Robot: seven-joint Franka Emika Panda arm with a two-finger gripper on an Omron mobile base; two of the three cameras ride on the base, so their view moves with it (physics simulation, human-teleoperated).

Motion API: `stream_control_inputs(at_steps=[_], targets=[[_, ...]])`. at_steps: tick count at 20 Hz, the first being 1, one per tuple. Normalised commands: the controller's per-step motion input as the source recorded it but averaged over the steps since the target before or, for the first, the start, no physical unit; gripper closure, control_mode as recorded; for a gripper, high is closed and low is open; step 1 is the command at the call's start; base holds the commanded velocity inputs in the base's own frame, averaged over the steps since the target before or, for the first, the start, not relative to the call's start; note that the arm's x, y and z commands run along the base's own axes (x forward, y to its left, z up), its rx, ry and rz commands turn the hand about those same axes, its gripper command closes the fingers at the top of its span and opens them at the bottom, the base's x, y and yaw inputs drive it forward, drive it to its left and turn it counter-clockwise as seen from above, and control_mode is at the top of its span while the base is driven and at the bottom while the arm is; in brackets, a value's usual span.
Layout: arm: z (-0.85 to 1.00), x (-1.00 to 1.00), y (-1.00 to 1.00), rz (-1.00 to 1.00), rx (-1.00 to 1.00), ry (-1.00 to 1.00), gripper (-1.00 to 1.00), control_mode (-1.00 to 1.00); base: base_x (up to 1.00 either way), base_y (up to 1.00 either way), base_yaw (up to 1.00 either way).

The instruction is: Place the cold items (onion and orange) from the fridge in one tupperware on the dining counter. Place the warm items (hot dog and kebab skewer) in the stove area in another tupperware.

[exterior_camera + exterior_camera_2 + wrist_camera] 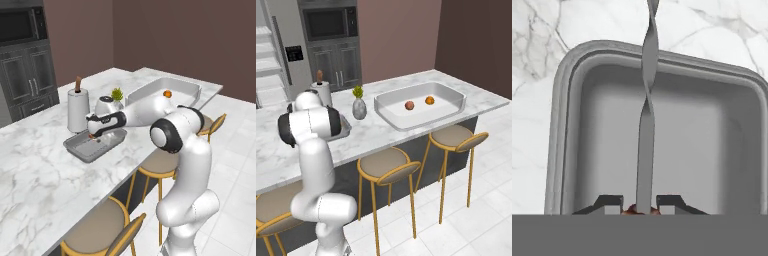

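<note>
Between my fingertips (613, 202), right at the bottom of the hand view, stands the kebab skewer (646, 125): a thin twisted metal rod that runs up from my gripper (639, 204), with a bit of reddish-brown meat showing just at the pinch. My jaws are narrow and clamped on it. Below lies the grey tupperware (562, 125), open and bare inside, on the marble dining counter (532, 40). From the left base view my gripper (92, 131) hangs over that tupperware (95, 145), beside the paper towel roll (77, 109).

I judge the skewer light and stiff, but smooth and narrow, so it may swivel or slide in a pinch this slim. Holding near the meat end seems the better purchase; the bare rod would slip more easily. The meat is probably soft, so I would not squeeze harder.

The orange (429, 100) and onion (409, 105) sit in the larger tupperware (456, 95) further along the counter.
</note>
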Motion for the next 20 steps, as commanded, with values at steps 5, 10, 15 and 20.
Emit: stream_control_inputs(at_steps=[5, 10, 15, 20], targets=[[-0.24, 0.61, 0.00, 0.00, 0.00, 0.04, 1.00, -1.00, 0.00, 0.00, 0.00], [-0.35, 0.63, 0.01, 0.00, 0.00, 0.04, 1.00, -1.00, 0.00, 0.00, 0.00], [-0.56, 0.47, 0.00, 0.00, 0.00, 0.05, 1.00, -1.00, 0.00, 0.00, 0.00], [-0.44, 0.45, 0.00, 0.00, 0.00, 0.03, 1.00, -1.00, 0.00, 0.00, 0.00]])
